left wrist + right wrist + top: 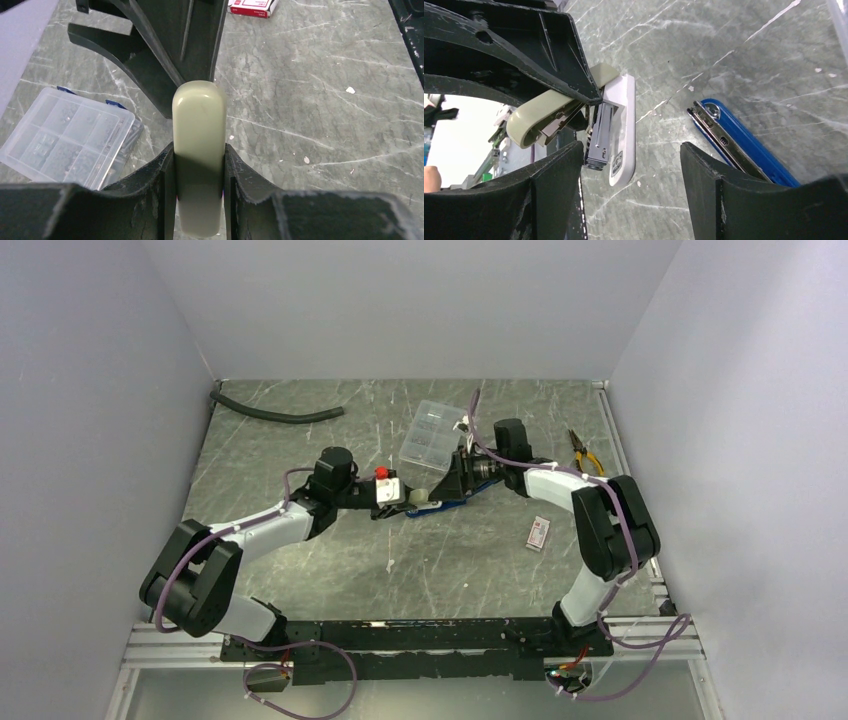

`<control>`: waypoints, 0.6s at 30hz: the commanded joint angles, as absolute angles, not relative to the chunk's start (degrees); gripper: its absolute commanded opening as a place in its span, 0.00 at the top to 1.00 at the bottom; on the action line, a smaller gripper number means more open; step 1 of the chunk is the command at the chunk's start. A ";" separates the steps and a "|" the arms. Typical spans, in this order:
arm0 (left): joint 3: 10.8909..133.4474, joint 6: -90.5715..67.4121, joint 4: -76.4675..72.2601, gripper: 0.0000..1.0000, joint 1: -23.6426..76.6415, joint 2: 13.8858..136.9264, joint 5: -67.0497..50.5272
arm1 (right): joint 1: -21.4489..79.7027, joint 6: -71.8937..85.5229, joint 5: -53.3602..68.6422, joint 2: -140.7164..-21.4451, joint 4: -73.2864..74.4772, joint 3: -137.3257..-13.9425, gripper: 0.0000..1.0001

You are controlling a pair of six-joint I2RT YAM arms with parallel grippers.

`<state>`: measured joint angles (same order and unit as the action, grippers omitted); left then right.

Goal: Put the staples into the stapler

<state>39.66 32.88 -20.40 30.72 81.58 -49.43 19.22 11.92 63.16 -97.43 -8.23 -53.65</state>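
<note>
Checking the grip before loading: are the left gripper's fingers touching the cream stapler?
Touching. The left wrist view shows both fingers pressed flush against the sides of the cream stapler, no gap.

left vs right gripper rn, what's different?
1. The left gripper is shut on the top cover of the beige stapler. The right gripper is open and holds nothing.
2. The left jaws press the cover from both sides. The right jaws stand wide apart, with the stapler just ahead of them.

Shared: both are black two-finger grippers, and they face each other at the stapler in the middle of the table.
</note>
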 commanded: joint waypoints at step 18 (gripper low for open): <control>41.27 40.72 -18.73 0.97 33.50 80.30 -44.03 | 21.23 12.94 70.74 -103.01 -10.34 -56.15 0.48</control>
